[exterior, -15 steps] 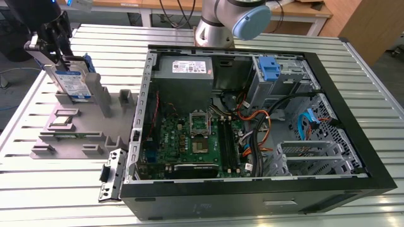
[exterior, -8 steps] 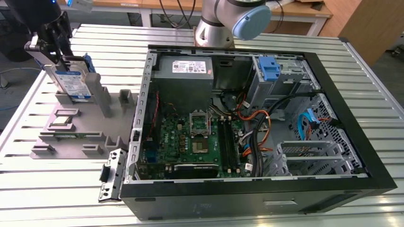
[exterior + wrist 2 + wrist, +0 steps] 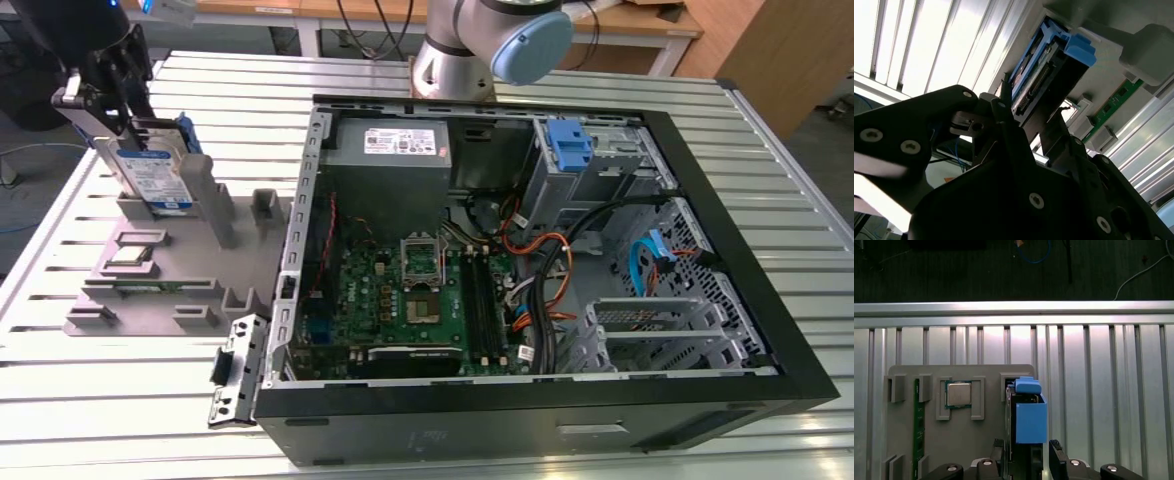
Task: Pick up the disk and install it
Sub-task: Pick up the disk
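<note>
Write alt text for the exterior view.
The claw sits at the top of the disk, which stands upright in a grey holder at the exterior view's left. Beside it an open computer case lies on a slatted metal table.

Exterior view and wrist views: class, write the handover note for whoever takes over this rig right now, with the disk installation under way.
Gripper: at the disk's upper end; whether it grips cannot be told.
Disk: upright in the grey holder at the exterior view's left, outside the open computer case.
Done: gripper is at the disk.
Left: disk not yet lifted out of the holder, not yet installed in the case.
</note>
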Motion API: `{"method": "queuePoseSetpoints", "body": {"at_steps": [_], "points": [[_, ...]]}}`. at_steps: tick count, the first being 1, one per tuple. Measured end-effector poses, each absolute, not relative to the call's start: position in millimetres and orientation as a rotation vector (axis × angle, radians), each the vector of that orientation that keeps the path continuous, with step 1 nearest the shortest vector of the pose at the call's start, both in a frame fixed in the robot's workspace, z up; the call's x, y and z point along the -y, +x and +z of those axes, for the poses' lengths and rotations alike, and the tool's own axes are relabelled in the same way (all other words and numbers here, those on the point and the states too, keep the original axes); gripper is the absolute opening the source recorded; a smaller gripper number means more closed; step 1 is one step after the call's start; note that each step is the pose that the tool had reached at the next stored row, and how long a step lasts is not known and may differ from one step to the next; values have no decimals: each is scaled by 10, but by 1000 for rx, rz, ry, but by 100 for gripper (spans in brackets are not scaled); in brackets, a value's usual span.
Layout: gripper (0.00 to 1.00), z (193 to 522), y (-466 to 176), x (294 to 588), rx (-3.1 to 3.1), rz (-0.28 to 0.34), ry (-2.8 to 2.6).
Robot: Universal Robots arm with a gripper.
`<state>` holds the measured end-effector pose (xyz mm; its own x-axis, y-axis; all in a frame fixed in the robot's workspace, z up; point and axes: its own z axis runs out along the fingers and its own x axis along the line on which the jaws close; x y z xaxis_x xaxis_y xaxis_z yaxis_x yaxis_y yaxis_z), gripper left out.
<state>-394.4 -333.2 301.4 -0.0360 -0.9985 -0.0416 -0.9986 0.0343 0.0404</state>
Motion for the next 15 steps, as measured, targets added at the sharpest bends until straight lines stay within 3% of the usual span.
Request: {"method": "queuePoseSetpoints", "body": {"at_steps": [1, 2, 11, 12, 15], "points": [[48, 3013, -3944, 3332, -2258, 91, -2180], [41, 3013, -3944, 3332, -2258, 91, -2180], [40, 3012, -3944, 3332, -2258, 91, -2180], [35, 3012, -3944, 3332, -2258, 91, -2180], [35, 3011, -3944, 3332, -2258, 91, -2180]]}}
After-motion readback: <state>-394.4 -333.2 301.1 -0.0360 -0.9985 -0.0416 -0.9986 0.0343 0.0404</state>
